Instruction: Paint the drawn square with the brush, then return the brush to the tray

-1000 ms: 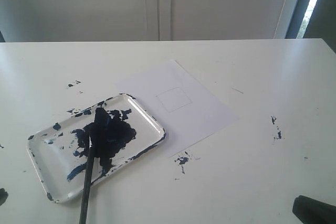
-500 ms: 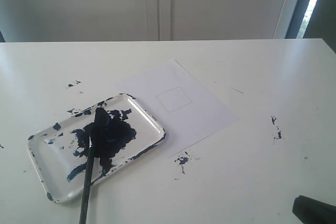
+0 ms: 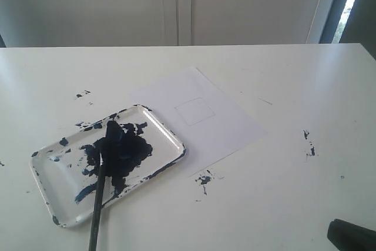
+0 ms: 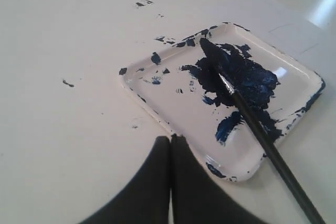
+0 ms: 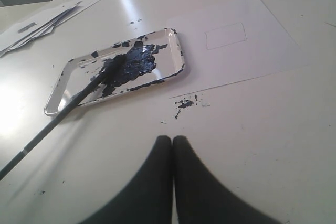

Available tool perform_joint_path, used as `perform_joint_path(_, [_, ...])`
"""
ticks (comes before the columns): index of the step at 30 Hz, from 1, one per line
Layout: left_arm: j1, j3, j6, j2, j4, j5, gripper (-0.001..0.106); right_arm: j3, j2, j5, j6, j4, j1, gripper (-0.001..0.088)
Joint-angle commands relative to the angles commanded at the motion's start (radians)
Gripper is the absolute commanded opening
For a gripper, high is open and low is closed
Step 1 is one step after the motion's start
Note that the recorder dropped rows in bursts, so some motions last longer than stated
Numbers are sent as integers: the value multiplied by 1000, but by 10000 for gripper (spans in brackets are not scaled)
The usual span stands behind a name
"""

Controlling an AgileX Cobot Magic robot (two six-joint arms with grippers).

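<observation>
You have 0 of 2 steps done: the square [image 3: 194, 111], well beyond your right gripper [image 5: 172, 139], looks unpainted, though faint, and the brush [image 3: 101, 186] lies in the tray [image 3: 59, 177] just ahead of your left gripper [image 4: 170, 139], both grippers closed tight and empty.

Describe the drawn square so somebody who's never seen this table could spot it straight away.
On the white table, a white paper sheet lies just right of the paint-smeared tray in the exterior view. Near its middle is the drawn square: a faint, thin outline, bare inside, unlike the dark blue paint splatters nearby.
</observation>
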Motion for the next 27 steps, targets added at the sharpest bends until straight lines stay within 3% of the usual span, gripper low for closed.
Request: perform_joint_path(27, [0,0,39,0,0,0,0,0,0,0,0,2,0,0])
